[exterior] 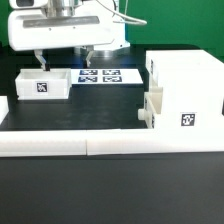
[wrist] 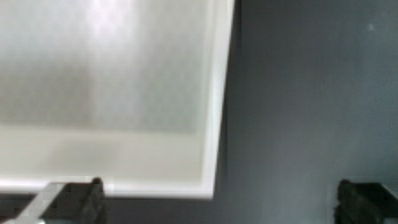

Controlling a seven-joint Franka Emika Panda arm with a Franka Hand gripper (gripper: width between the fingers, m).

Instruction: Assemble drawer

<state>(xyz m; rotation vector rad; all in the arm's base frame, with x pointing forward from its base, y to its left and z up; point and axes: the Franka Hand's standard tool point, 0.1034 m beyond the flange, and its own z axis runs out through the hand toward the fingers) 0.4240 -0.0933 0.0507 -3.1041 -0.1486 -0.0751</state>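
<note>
Pickup of the drawer tray is my step, I judge: my hand hangs wide open above it on the counter, the shell well apart. Next: lower, straddling one wall.

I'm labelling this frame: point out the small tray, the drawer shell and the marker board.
small tray (exterior: 42,87): exterior view, tagged front wall.
drawer shell (exterior: 186,119): exterior view, front-face tag.
marker board (exterior: 105,75): exterior view, printed middle.

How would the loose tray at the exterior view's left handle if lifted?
The tray looks like stiff thin-walled plastic, so probably light. Low and wide, it should slide rather than tip. Its smooth walls may slip.
</note>
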